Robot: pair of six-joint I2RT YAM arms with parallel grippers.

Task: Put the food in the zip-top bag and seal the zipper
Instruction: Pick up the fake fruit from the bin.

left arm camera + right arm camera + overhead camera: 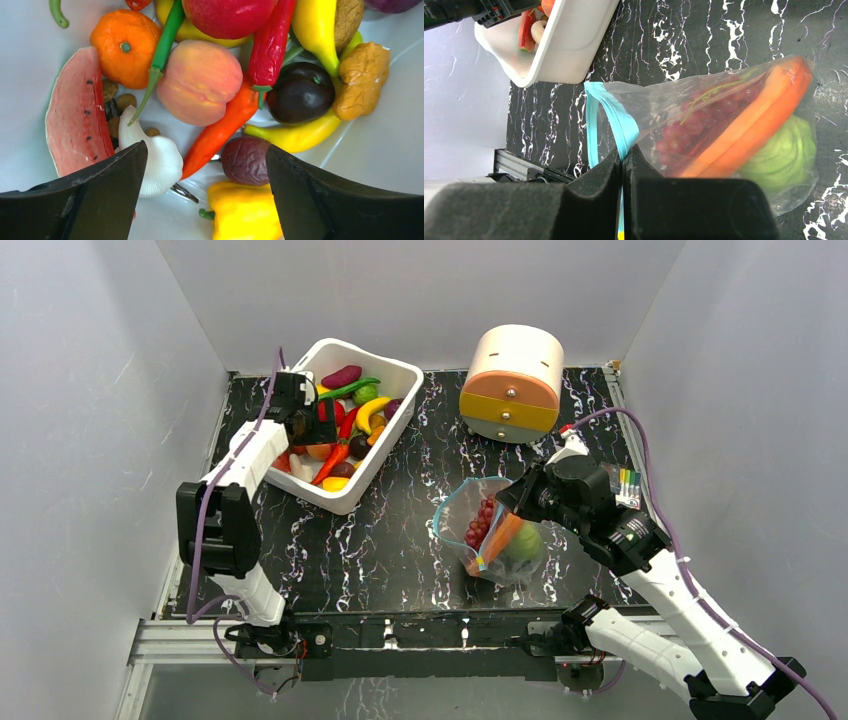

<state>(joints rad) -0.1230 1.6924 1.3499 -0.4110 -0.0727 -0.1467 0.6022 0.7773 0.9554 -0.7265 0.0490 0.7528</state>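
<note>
You're running this in a robotics test cell, not a home kitchen. Plain white panels (90,390) box in the marbled black counter (400,550) along its left, far and right edges. An aluminium frame rail (180,638) runs along the near edge, where the left arm (240,465) and right arm (660,570) are bolted, trailing purple cables (200,530). The white bin (372,472) at the far-left corner holds plastic toy fruit (345,435).
</note>
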